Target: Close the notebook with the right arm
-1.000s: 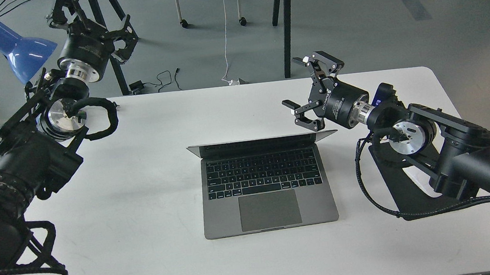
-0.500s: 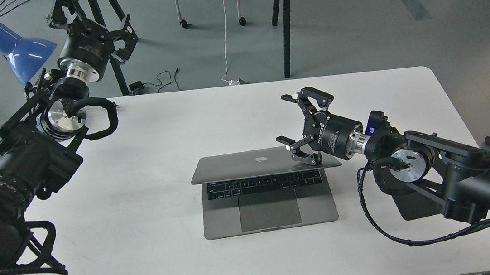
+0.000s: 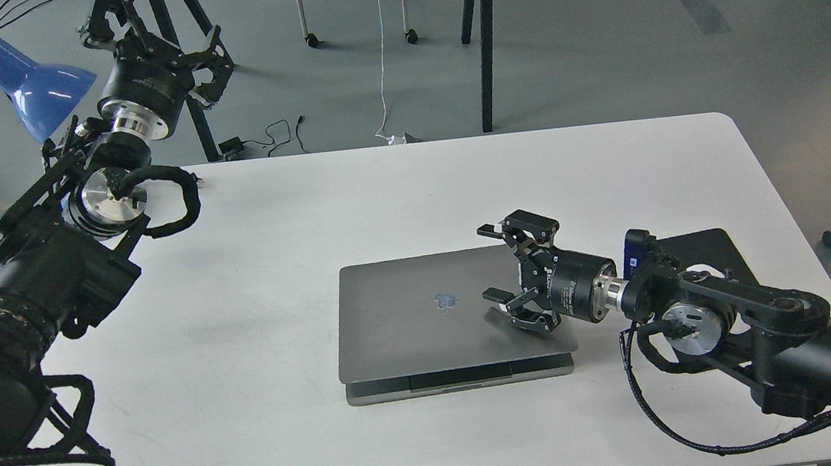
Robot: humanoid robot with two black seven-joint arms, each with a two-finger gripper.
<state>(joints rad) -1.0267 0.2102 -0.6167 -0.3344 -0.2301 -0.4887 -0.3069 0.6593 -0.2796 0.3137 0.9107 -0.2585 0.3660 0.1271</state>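
Observation:
The grey notebook [image 3: 409, 318] lies mid-table with its lid nearly flat, apple logo up; a thin gap remains at the front edge, where a strip of the base shows. My right gripper [image 3: 492, 263] is open, its lower finger resting on the lid's right part, its upper finger above the lid's far right corner. The right arm [image 3: 741, 322] reaches in low from the right. My left gripper [image 3: 157, 17] is raised at the far left beyond the table; its fingers are spread wide open.
A black mouse pad [image 3: 703, 253] lies right of the notebook, partly under my right arm. A blue lamp shade [image 3: 20, 74] is at the far left. The white table [image 3: 267, 434] ends near the frame's bottom. Stand legs and cables are on the floor behind.
The right gripper has moved down and toward me, pushing the lid from upright to nearly flat. The left arm has not moved.

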